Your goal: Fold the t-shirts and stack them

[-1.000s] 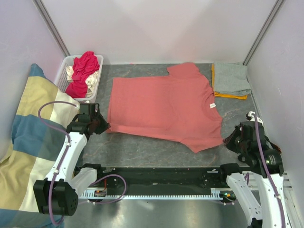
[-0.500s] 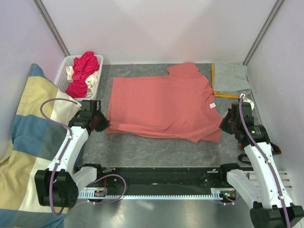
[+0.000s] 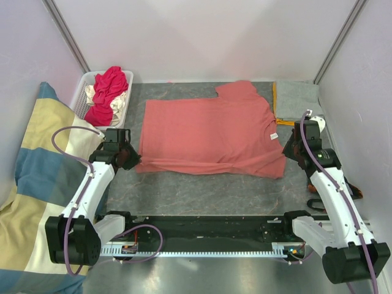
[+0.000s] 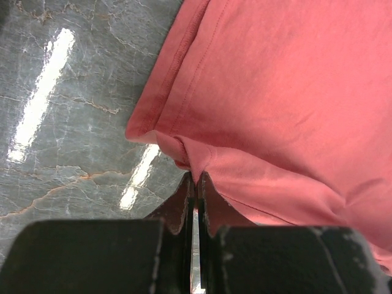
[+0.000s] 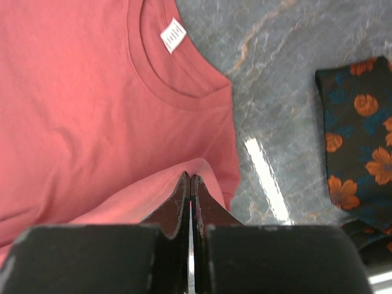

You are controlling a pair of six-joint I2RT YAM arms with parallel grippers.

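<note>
The pink t-shirt [image 3: 208,131] lies flat on the tabletop [image 3: 202,196], stretched between the two pincers and running away ahead of them. The left pincer [image 4: 195,184] is clamped on a small pucker of cloth at the hem corner. The right pincer [image 5: 190,180] is clamped the same way on the shoulder-side edge, with the neck label [image 5: 173,35] just beyond its tips.

It looks a light, limp thing with no stiffness at all. It will sag and crease wherever it isn't held, and drag a little on the smooth stone. The stitched hem and sleeve edge are the sensible places to pinch, being thicker and less likely to slip out. With both near corners taken together, the edge should travel straight.

I can't quite tell whether each pincer has one layer or two. A folded grey t-shirt [image 3: 297,98] sits farther on past the right pincer, which looks the natural spot for stacking.
</note>
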